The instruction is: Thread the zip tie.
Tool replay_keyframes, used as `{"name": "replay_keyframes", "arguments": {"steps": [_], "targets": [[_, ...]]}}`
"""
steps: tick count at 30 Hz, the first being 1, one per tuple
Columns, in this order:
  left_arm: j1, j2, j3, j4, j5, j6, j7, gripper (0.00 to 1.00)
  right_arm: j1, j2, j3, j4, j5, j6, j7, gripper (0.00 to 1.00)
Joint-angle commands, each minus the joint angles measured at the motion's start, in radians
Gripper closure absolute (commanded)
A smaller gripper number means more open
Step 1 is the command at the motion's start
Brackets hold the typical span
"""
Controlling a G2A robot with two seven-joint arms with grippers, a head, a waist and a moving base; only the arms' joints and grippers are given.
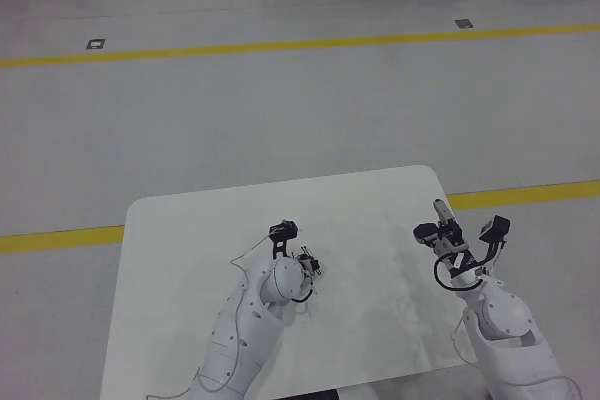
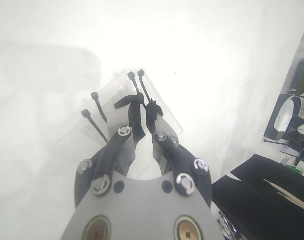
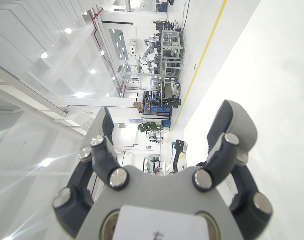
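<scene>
The left tool (image 2: pixel 144 112), closed on a zip tie (image 2: pixel 141 73) standing in the clear holder (image 2: pixel 167 116) mid-bench (image 1: pixel 380 210), may lose the thin strap or tip the holder, since the right tool (image 3: pixel 164 116), wide open and empty at the bench's right edge, steadies nothing.

top: high up, looks straight down on the white rounded counter (image 1: pixel 380 205) | left wrist: close above that same counter | right wrist: faces out sideways across the big room

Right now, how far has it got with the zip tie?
Nothing looks threaded yet. The left gripper looks closed on one zip tie at the clear holder; the right gripper hangs open and empty. Lifting it out and threading remain.
</scene>
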Motion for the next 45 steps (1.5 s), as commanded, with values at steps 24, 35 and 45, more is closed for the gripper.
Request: {"name": "replay_keyframes", "arguments": {"steps": [24,35,45], "targets": [[0.022,0.009,-0.005,-0.052,0.008,0.0,-0.025,1.0,0.0,0.0,0.0,0.0,0.0,0.0,0.0,0.0],[0.025,0.01,-0.012,-0.038,-0.023,0.0,-0.009,0.69,0.0,0.0,0.0,0.0,0.0,0.0,0.0,0.0],[0.023,0.009,-0.012,-0.034,-0.055,0.0,0.022,0.76,0.0,0.0,0.0,0.0,0.0,0.0,0.0,0.0]]}}
